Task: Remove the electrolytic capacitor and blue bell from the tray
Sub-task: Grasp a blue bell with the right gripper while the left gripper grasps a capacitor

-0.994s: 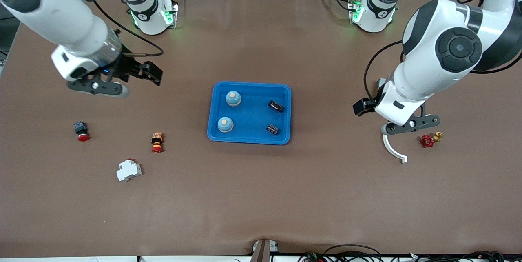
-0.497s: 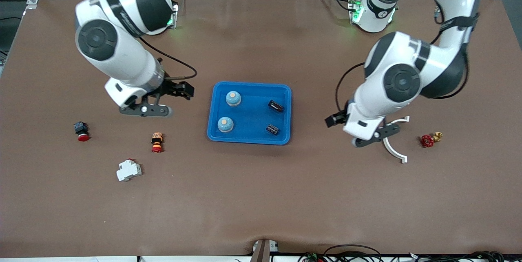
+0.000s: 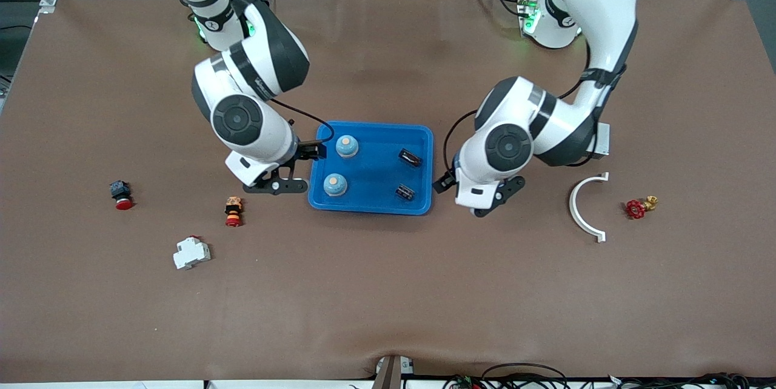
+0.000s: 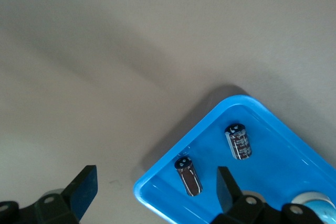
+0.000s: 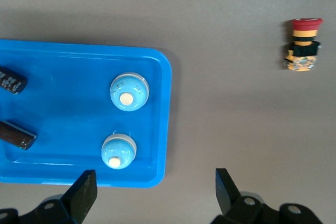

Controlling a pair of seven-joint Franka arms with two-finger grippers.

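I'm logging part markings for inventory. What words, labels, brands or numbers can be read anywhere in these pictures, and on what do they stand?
No text can be read.
Capacitors in the blue tray: the nearer capacitor and the farther capacitor carry pale printing, too blurred to read.
Round marks on both arm bases at the table's top edge: too small to read.
Bells, red push button: no lettering visible.

I see two blue bells (image 3: 346,146) and two black capacitors (image 3: 410,157) lying in the blue tray (image 3: 371,205), between both grippers.
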